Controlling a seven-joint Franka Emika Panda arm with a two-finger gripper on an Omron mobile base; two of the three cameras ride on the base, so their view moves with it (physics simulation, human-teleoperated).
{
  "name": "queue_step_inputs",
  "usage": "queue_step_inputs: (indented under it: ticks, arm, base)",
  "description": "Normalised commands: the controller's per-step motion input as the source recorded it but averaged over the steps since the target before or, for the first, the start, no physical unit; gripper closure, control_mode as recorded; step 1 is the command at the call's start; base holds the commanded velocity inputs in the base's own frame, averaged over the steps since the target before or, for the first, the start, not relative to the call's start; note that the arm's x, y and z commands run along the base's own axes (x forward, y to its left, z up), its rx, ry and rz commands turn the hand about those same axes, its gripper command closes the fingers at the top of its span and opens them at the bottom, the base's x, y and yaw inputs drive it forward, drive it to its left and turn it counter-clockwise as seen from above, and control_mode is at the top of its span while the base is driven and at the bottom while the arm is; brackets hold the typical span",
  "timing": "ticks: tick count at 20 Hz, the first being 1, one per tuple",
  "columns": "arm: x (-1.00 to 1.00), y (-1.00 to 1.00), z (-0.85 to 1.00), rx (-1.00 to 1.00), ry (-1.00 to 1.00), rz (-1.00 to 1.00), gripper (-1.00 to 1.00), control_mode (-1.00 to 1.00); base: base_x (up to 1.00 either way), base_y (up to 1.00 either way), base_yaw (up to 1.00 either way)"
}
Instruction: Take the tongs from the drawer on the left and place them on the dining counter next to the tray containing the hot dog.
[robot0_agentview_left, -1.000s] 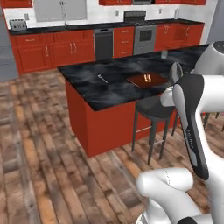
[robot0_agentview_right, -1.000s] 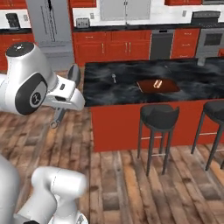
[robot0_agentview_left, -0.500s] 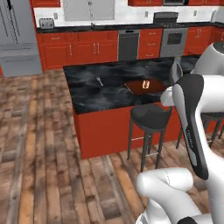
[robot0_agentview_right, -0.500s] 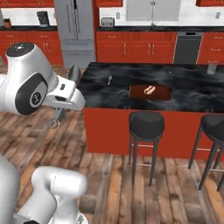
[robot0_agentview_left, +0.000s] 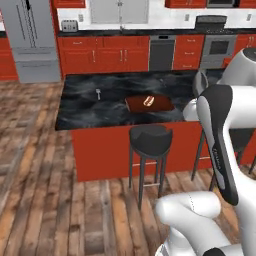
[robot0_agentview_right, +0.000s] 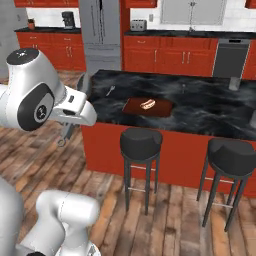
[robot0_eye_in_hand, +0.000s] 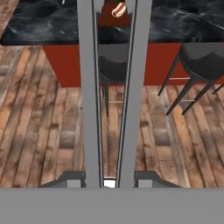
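Between the claw (robot0_eye_in_hand: 109, 177)'s fingers, partly closed on them, the tongs (robot0_eye_in_hand: 111, 87) point toward the dining counter (robot0_agentview_right: 210, 107). Carrying is under way; next they must be brought beside the tray (robot0_agentview_right: 148, 107) with the hot dog (robot0_agentview_right: 147, 104) and set down.

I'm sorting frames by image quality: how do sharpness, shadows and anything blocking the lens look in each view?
Left base view: soft and slightly blurred, flat even light, no glare on the dining counter. Right base view: similar softness; faint shadow under the stools. Hand view: the tongs, held in the pincer, cross the frame as two large grey bars hiding much of the tray; the hot dog peeks between them.
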Motion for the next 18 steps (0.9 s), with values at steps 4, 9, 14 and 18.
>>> queue_step_inputs:
  ticks: [4, 9, 14, 18]
  arm:
    - [0.0, 0.0, 0.0, 0.0, 0.0, 0.0, 1.0, 1.0]
    - [0.0, 0.0, 0.0, 0.0, 0.0, 0.0, 1.0, 1.0]
    - [0.0, 0.0, 0.0, 0.0, 0.0, 0.0, 1.0, 1.0]
    - [0.0, 0.0, 0.0, 0.0, 0.0, 0.0, 1.0, 1.0]
  base:
    - [0.3, -1.0, 0.18]
    - [0.48, -0.97, 0.09]
    - [0.67, -0.52, -0.01]
    - [0.77, -0.04, -0.06]
